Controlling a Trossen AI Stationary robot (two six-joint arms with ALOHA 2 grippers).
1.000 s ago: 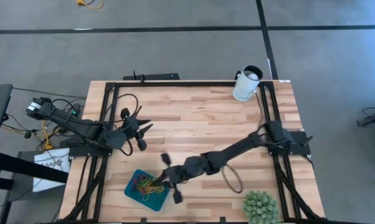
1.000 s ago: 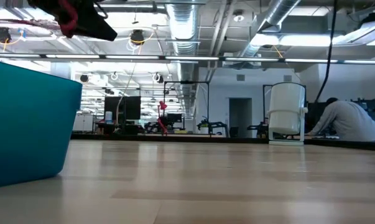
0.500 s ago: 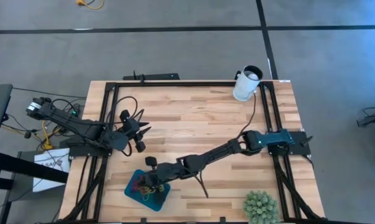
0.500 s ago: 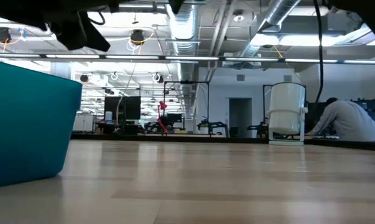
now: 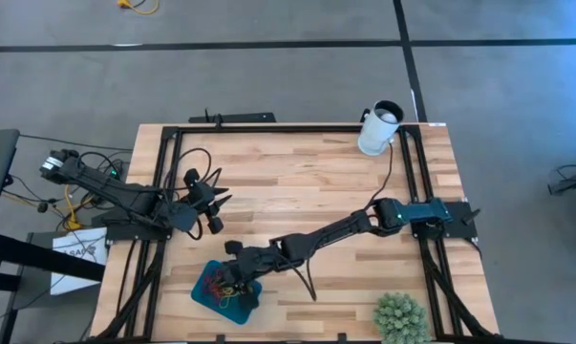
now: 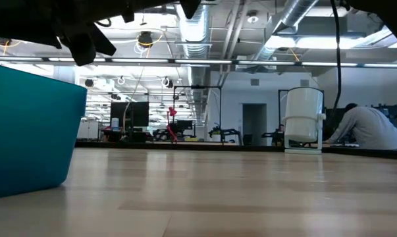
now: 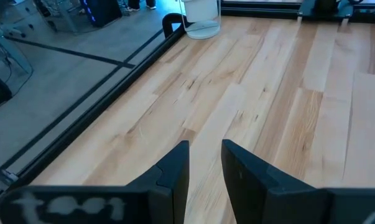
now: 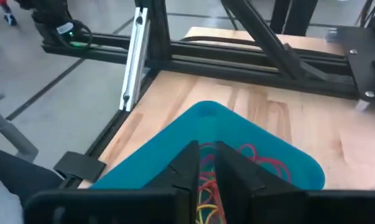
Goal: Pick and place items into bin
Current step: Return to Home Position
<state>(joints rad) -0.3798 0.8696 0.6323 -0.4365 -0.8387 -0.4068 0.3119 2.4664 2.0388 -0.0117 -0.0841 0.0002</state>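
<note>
The teal bin (image 5: pixel 201 299) sits near the table's near-left corner, and its wall fills the left of the low view (image 6: pixel 27 131). Red, yellow and green rubber bands (image 5: pixel 221 286) lie piled inside it (image 8: pixel 265 158). My right gripper (image 5: pixel 234 278) reaches across the table and hovers just above the bin (image 8: pixel 193 130). Its fingers (image 8: pixel 206 158) are nearly together, with coloured strands showing between them. My left gripper (image 5: pixel 221 198) waits over the table's left side. It is narrowly open (image 7: pixel 205 155) above bare wood. My right gripper's two fingers slant down over the bin from the table's right. The fingers hide whether they have any part of the bands. I cannot tell whether the strands seen between them are clear of the pile below or part of it.
A white cup (image 5: pixel 379 127) stands at the far right corner. A spiky green plant (image 5: pixel 400 317) stands at the near right corner. Black frame rails run along the table's left, right and far sides. Bare wood lies between the arms. A person sits far behind (image 6: pixel 366 128).
My right gripper has swung from beside the bin's right end toward the table's left. It now sits over the bin, and the arm has stretched out lower. The red band that hung below it in the low view a second ago no longer shows there.
</note>
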